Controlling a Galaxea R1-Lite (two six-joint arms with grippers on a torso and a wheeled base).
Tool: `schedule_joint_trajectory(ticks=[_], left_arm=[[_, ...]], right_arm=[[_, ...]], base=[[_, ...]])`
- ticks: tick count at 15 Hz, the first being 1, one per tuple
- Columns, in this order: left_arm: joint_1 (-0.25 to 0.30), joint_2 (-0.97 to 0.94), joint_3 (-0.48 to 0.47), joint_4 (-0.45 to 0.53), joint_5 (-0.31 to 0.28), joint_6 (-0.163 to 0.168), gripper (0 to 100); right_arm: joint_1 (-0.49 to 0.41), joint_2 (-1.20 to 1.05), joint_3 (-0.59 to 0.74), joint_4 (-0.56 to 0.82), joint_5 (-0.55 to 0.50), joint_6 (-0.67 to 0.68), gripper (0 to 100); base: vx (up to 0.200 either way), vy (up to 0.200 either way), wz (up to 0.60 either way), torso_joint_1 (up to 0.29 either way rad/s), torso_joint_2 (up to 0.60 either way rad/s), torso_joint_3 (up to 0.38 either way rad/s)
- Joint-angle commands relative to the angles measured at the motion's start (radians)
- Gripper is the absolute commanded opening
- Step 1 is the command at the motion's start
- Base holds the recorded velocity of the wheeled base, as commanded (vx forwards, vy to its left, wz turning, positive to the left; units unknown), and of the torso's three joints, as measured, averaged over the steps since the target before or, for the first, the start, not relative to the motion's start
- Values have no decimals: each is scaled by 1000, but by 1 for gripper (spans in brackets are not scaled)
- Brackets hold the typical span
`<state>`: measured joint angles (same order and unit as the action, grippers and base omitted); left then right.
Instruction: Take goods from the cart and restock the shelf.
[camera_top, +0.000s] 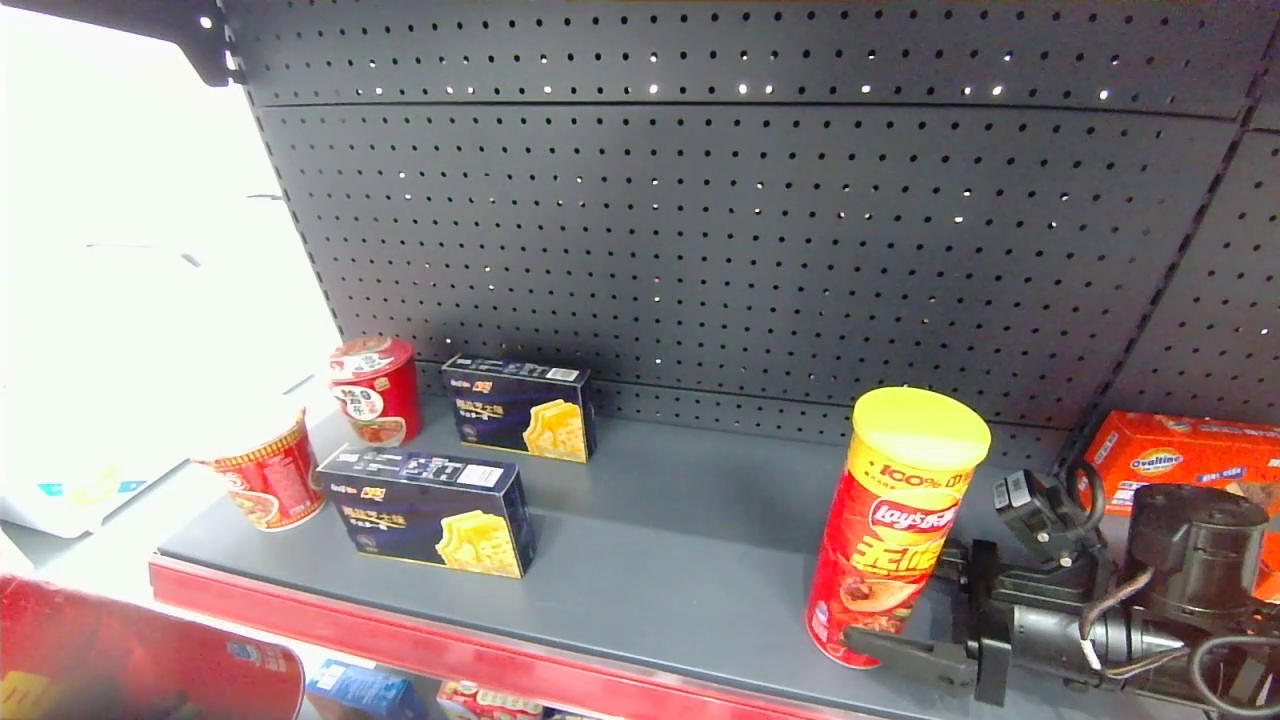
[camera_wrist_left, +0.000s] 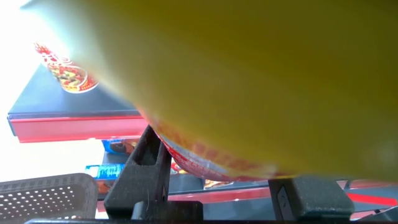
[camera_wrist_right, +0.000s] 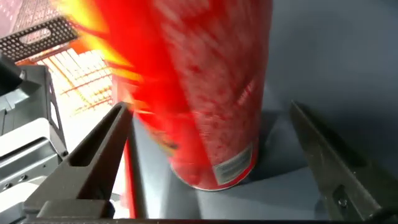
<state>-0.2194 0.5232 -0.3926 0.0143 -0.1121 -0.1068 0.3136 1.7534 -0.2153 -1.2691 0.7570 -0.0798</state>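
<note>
Red chip can (camera_top: 895, 520) stands upright on the grey shelf (camera_top: 680, 540), with the right gripper (camera_wrist_right: 208, 112) spread wide either side of its base. Meanwhile the left gripper (camera_wrist_left: 217, 158) clamps a second can (camera_wrist_left: 249, 81). Two noodle cups (camera_top: 375, 390) (camera_top: 265, 475), two navy boxes (camera_top: 520, 405) (camera_top: 430, 510) and two orange boxes (camera_top: 1180, 455) share the shelf, with black pegboard (camera_top: 740, 230) behind.

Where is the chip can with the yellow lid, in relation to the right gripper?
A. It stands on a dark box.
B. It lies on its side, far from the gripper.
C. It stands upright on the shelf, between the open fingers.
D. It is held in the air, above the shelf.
C: the chip can stands upright on the shelf, and the right gripper has a finger on each side, with gaps.
</note>
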Motion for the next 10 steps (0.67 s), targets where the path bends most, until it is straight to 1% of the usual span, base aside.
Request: schedule_joint_trajectory(ticks=[1, 3, 7, 8, 9, 10], left_arm=[[0, -14, 1, 1, 0, -1, 0], [0, -28, 18, 1, 0, -1, 0], [0, -35, 31, 1, 0, -1, 0], [0, -38, 32, 1, 0, -1, 0], [0, -42, 32, 1, 0, -1, 0], [0, -42, 32, 1, 0, -1, 0]], right_arm=[[-5, -77, 27, 2, -1, 0, 100], [-8, -167, 88, 5, -1, 0, 100], [-19, -305, 148, 53, -1, 3, 100], [-36, -379, 179, 90, -2, 3, 100], [-42, -397, 183, 99, -2, 5, 100], [-73, -433, 185, 122, -2, 5, 100]], base=[[0, 0, 0, 0, 0, 0], [0, 0, 0, 0, 0, 0], [0, 0, 0, 0, 0, 0], [0, 0, 0, 0, 0, 0], [0, 0, 0, 0, 0, 0], [0, 0, 0, 0, 0, 0]])
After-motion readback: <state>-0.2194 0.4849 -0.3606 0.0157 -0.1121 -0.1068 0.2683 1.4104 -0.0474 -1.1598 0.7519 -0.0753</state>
